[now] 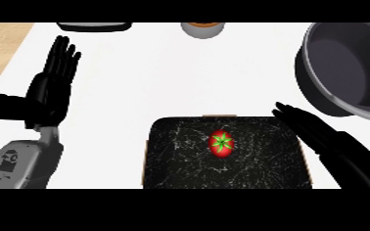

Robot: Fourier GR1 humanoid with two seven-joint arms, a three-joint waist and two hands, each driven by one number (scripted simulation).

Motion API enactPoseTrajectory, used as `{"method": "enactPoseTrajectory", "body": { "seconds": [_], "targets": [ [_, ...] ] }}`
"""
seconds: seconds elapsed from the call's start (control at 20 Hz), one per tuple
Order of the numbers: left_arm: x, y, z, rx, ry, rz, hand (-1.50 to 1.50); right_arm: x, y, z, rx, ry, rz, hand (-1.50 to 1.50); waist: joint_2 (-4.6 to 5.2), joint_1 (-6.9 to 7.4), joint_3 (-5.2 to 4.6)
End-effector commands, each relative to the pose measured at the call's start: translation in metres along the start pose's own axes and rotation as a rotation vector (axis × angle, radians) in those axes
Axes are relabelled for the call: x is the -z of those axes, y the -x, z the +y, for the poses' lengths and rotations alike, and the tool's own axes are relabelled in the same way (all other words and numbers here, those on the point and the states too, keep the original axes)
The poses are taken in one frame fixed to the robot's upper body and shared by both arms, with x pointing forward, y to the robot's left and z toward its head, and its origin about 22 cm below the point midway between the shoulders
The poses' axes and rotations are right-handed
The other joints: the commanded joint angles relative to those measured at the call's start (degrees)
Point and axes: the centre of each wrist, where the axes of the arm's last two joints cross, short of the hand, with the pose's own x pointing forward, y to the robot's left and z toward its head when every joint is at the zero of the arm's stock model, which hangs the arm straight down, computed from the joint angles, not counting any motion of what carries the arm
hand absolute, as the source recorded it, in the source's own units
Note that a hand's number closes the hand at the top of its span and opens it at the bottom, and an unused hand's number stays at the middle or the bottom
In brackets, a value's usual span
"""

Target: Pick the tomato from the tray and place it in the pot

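Red round tomato (222,143) with green star calyx sits mid black speckled tray (173,176). Right hand (325,139) — fingers straight, together — hovers at tray's right edge; left hand (52,80) rests open. Dark metal pot (311,78) near — tomato may roll if nudged.

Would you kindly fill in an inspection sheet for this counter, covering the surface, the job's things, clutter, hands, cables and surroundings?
Surface: white counter, wooden strip at the far left edge.
Job's things: tomato lies on the dark tray, untouched; pot at the right, nothing seen inside.
Clutter: small cup and a dark object at the far edge, both partly cut off.
Hands: left hand open, resting at the left, fingers up; right hand open, over the tray's right edge.
Cables: nothing seen.
Surroundings: nothing seen.
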Motion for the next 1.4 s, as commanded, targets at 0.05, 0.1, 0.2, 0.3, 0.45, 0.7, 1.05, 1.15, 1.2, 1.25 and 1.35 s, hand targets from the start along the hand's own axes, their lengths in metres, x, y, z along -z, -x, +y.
{"method": "enactPoseTrajectory", "body": {
  "seconds": [0.05, 0.1, 0.2, 0.3, 0.45, 0.7, 1.05, 1.15, 1.2, 1.25, 1.35],
  "targets": [
    [0.005, -0.006, -0.005, -0.011, -0.009, 0.002, 0.0, 0.015, -0.041, 0.011, -0.046, -0.078, 0.091, -1.5, -0.02, 0.17, 0.02],
    [0.021, -0.011, 0.001, 0.023, -0.011, -0.002, 0.0, 0.04, -0.032, 0.031, -0.023, -0.081, 0.083, -1.5, 0.13, 0.19, 0.06],
    [0.005, -0.006, -0.006, 0.004, -0.004, 0.01, 0.0, 0.031, -0.042, 0.023, -0.029, -0.116, 0.145, -1.5, -0.03, 0.0, 0.05],
    [0.004, -0.004, -0.006, -0.007, -0.005, -0.002, 0.0, 0.047, -0.031, 0.031, -0.01, -0.153, 0.139, -1.5, 0.0, -0.02, 0.08],
    [-0.01, -0.001, -0.008, -0.004, -0.003, 0.007, 0.0, 0.05, -0.025, 0.064, 0.012, -0.157, 0.128, -1.5, -0.04, -0.06, 0.1],
    [0.002, 0.0, -0.002, 0.005, -0.017, 0.008, 0.0, 0.06, -0.01, 0.067, -0.02, -0.148, 0.091, -1.5, 0.0, -0.25, 0.1],
    [0.001, 0.008, 0.001, -0.015, -0.017, -0.002, 0.0, 0.053, -0.033, 0.082, -0.033, -0.12, 0.068, -1.5, -0.04, -0.36, 0.09],
    [0.001, 0.009, -0.016, 0.008, -0.024, -0.003, 0.0, 0.066, -0.042, 0.097, -0.057, -0.11, 0.104, -1.5, -0.02, -0.28, 0.09],
    [-0.008, -0.012, 0.0, 0.005, -0.012, 0.007, 0.0, 0.065, -0.04, 0.105, -0.072, -0.138, 0.144, -1.5, -0.09, -0.02, 0.1],
    [0.004, -0.022, -0.01, 0.009, -0.011, 0.002, 0.0, 0.067, -0.047, 0.101, -0.084, -0.128, 0.161, -1.5, -0.08, -0.19, 0.1],
    [0.014, -0.015, -0.004, 0.017, -0.012, -0.002, 0.0, 0.081, -0.039, 0.108, -0.082, -0.128, 0.18, -1.5, 0.0, -0.27, 0.09]
  ]
}}
